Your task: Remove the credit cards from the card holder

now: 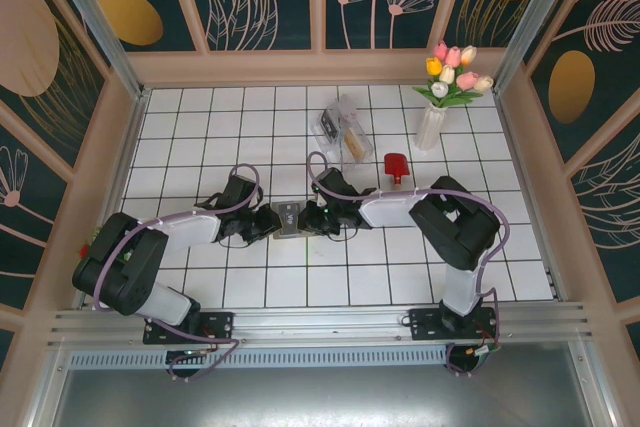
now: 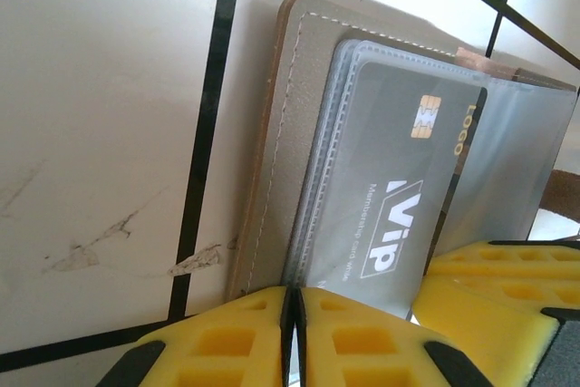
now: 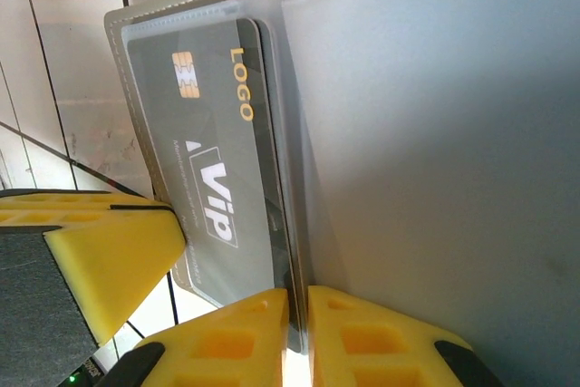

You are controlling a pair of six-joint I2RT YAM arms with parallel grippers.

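Yellow fingertips (image 3: 236,342) of the right gripper (image 3: 299,324) are pinching the grey VIP card (image 3: 213,160) by its edge while the left gripper (image 2: 292,333) is clamping the open card holder (image 2: 290,133), which is lying on the tiles (image 1: 200,147) between them, so drawing straight along the sleeve (image 3: 435,178) is looking wisest.

Black-white arms (image 1: 190,229), lilac cables (image 1: 240,166), yellow fingers (image 2: 227,342)

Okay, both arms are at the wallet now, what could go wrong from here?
1. The right gripper looks pinched on the clear plastic sleeve along with the grey VIP card; pulling may drag the whole grey-brown folding card holder.
2. The left gripper, jaws shut at the holder's edge, may slip off.
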